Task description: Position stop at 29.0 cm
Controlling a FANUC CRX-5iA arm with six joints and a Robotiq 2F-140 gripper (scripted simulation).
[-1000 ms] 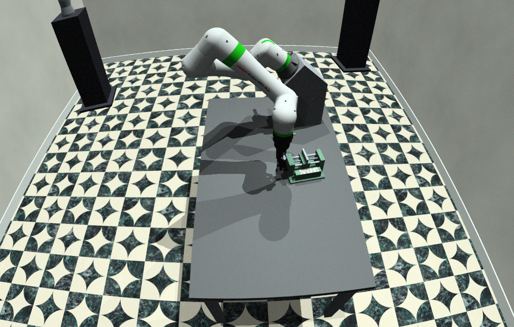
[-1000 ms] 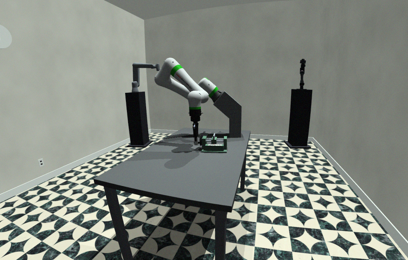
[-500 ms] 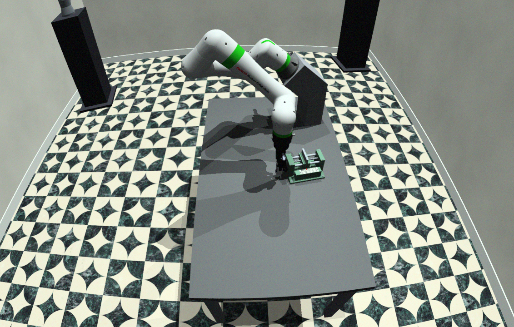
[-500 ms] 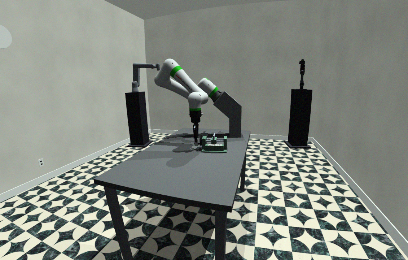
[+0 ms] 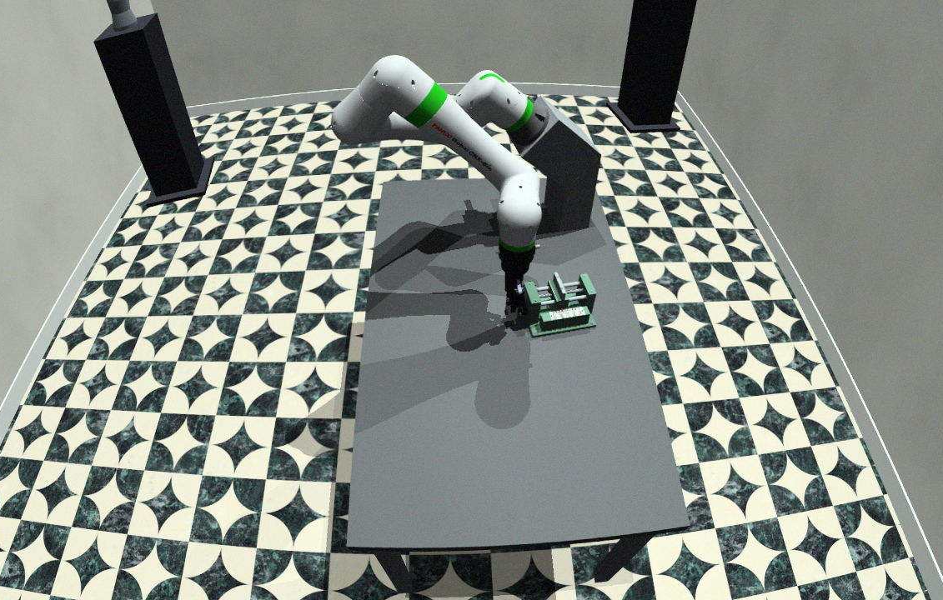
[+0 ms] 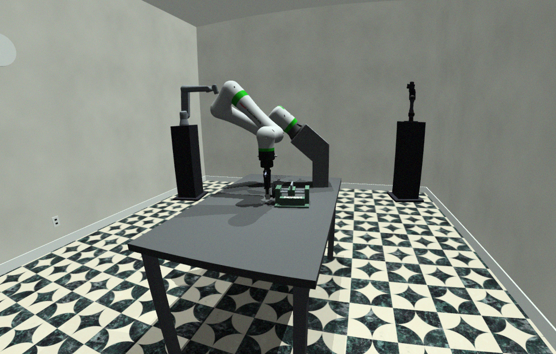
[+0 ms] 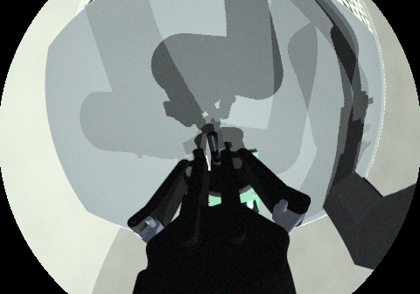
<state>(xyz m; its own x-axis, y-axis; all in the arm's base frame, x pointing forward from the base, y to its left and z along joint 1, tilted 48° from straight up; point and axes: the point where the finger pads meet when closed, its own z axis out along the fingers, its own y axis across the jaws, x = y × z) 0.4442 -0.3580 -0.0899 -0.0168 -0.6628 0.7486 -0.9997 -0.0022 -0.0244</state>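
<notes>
The green stop device (image 5: 589, 289) (image 6: 307, 194) stands on the table, with the scale along its front. Its stop (image 5: 559, 285) (image 6: 291, 190) is a pale upright blade on a green carriage, about midway between the end blocks. The scale reading is too small to tell. The dark handwheel (image 6: 273, 190) (image 7: 215, 178) is at the device's left end, mostly hidden by the fingers in the wrist view. My gripper (image 5: 512, 308) (image 6: 267, 196) (image 7: 213, 139) points down beside the wheel, shut on its crank handle (image 7: 213, 139), a dark peg showing between the fingertips.
The grey table (image 5: 512, 477) (image 6: 235, 237) carries the device and the arm's angular pedestal (image 5: 568, 178) (image 6: 320, 154), which stands behind the device. Two black columns (image 6: 187, 162) (image 6: 409, 162) with other arms stand on the floor beyond the table.
</notes>
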